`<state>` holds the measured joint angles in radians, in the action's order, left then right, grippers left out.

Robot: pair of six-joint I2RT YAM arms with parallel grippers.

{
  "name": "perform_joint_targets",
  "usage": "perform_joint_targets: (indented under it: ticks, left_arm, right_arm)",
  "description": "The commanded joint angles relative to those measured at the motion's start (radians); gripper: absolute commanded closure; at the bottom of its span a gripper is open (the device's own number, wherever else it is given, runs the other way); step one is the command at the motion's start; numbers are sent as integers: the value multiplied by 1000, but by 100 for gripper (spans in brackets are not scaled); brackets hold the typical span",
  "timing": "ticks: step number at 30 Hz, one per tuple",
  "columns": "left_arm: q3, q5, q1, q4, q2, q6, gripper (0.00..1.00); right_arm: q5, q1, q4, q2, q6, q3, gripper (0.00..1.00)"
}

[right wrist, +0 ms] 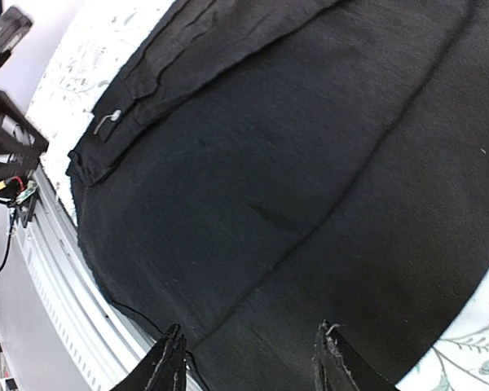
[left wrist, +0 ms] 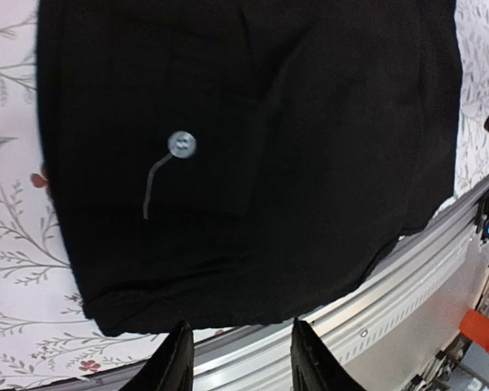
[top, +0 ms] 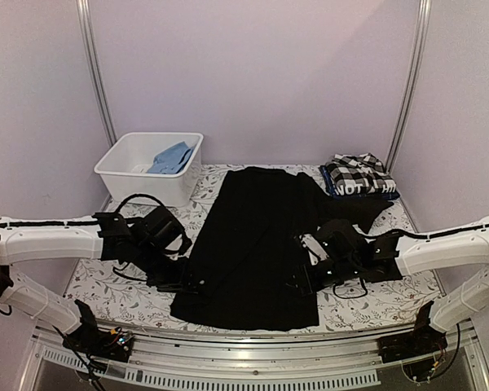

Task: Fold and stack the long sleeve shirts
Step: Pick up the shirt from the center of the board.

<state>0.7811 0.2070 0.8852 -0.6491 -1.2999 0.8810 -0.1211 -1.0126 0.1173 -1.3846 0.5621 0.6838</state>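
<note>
1. Left gripper (left wrist: 240, 352) and right gripper (right wrist: 249, 358) are released, holding nothing.
2. Black shirt (top: 253, 236) lies spread just right of the white bin (top: 114, 173).
3. I should pinch the right hem corner and the right sleeve.

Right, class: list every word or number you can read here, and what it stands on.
"NOT": white letters on the folded dark cloth shirt, beneath the folded black-and-white checked shirt; the letters after it are too blurred to read.
Long plain black cloth shirt, white plastic tub: no text.
</note>
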Motion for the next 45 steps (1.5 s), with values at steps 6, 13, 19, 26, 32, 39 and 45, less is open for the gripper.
perform_joint_targets:
  ticks: [6, 13, 19, 26, 32, 39, 45]
  left_arm:
    - [69, 20, 174, 153, -99, -48, 58]
    - [271, -19, 200, 228, -320, -150, 58]
    - [544, 13, 211, 218, -570, -241, 58]
    - [832, 51, 236, 173, -805, -288, 57]
    - [1053, 17, 290, 63, -966, -291, 56]
    - [1192, -68, 376, -82, -1057, -307, 56]
    - [1273, -138, 459, -179, -1107, -330, 58]
  right_arm:
    - [113, 57, 80, 55, 175, -40, 41]
    - [74, 344, 51, 97, 148, -36, 39]
    - [54, 621, 38, 127, 68, 25, 36]
    - [-107, 953, -60, 73, 16, 46, 29]
    - [-203, 1067, -159, -44, -1, 75, 24]
    - [-197, 1069, -166, -68, -16, 79, 24]
    - [-212, 1069, -170, -74, -20, 85, 24]
